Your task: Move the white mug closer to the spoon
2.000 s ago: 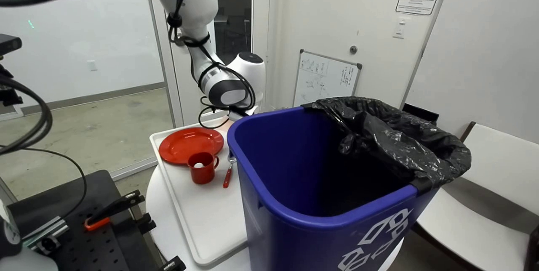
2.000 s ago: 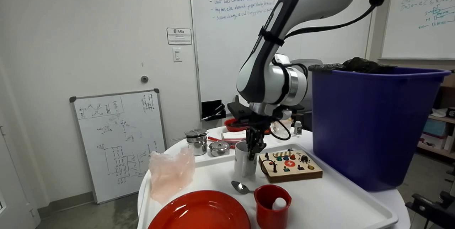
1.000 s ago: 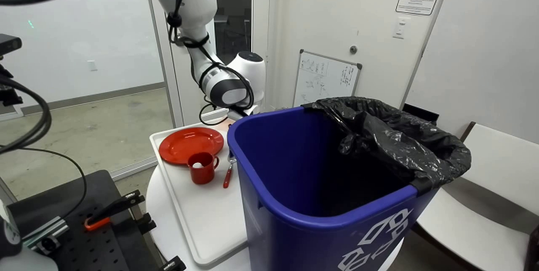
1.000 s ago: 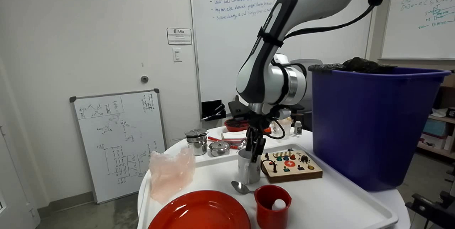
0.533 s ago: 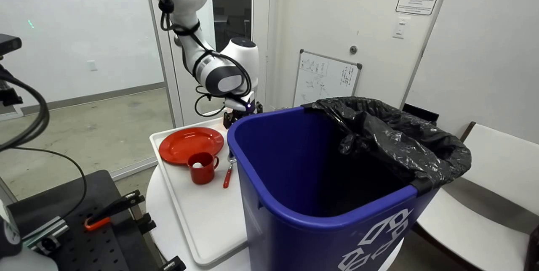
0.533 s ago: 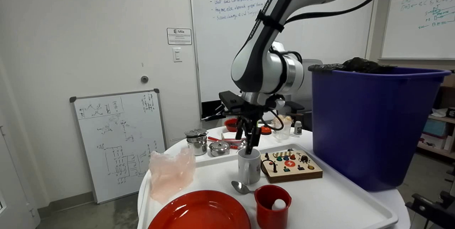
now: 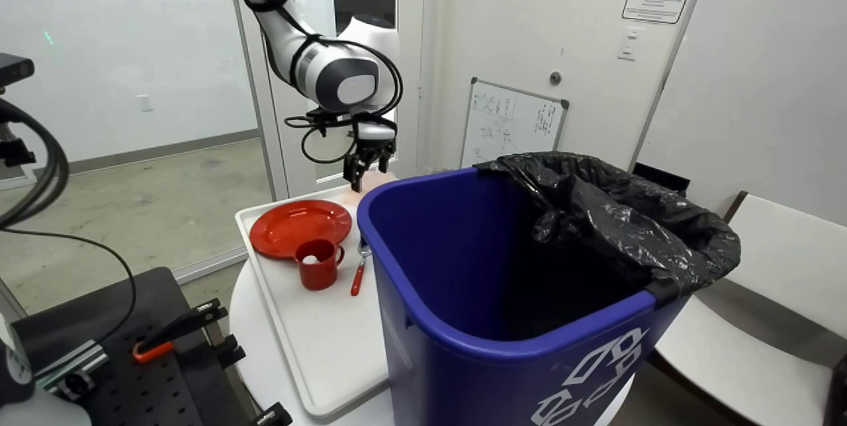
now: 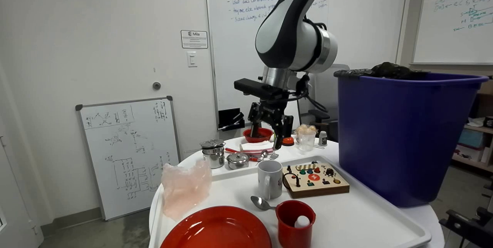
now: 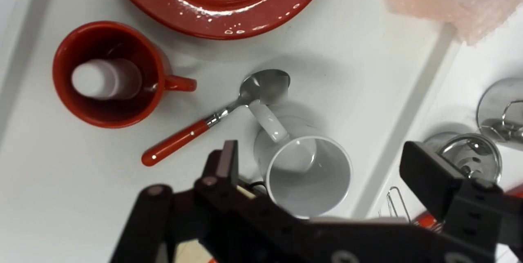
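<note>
The white mug point(image 8: 274, 181) stands upright on the tray, close behind the spoon point(image 8: 262, 203). From above in the wrist view, the handle of the white mug point(image 9: 308, 177) points at the neck of the spoon point(image 9: 175, 143); whether they touch I cannot tell. My gripper point(image 9: 319, 157) is spread wide, with nothing held between its fingers. In an exterior view the gripper point(image 8: 266, 140) hangs above and behind the mug's rim, apart from it. The blue bin hides the mug in an exterior view, where the gripper point(image 7: 370, 177) and the spoon's red handle point(image 7: 358, 278) show.
A red mug point(image 8: 294, 227) with a white object inside and a red plate point(image 8: 219, 228) share the tray point(image 8: 358, 221). Beside the white mug lies a wooden switch board point(image 8: 316, 180). A tall blue bin point(image 8: 404, 136) and a pink crumpled piece point(image 8: 185, 190) flank them; metal pots point(image 8: 213, 153) stand behind.
The white mug has shifted slightly toward the spoon while gripped. After that my gripper has opened, let go of it and risen clear. Spoon, plate and red mug have stayed put.
</note>
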`<state>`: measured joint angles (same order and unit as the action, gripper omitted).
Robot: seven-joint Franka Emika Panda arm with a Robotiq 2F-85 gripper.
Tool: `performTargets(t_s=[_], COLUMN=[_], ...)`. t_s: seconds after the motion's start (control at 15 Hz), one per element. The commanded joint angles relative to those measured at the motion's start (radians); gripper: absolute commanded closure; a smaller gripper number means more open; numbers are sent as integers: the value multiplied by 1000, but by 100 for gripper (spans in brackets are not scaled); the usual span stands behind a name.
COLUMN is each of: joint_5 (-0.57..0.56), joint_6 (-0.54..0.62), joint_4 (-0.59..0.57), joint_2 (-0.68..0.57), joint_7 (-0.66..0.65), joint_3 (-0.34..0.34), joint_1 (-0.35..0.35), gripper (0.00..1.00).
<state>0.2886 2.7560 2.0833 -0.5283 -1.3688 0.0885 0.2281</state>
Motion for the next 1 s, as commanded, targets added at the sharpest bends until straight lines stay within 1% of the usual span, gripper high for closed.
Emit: performTargets(t_s=[0.0,0.07,0.2,0.27,0.33,0.47,0.93], joint_5=[-24,-21,3,9,12,14,15], joint_6=[-69,-75,-50,-59,-59,-59,-59], joint_4=[19,18,30,4,9,13,15], joint_2=[44,44,35,24,24,24,24], joint_7=[187,247,387,286,330,366,380], joint_3=[28,34,57,14,20,24,29], joint_1=[-45,-55,-85,-36,-45,-55,-55], gripper=[0,0,0,0,0,0,0])
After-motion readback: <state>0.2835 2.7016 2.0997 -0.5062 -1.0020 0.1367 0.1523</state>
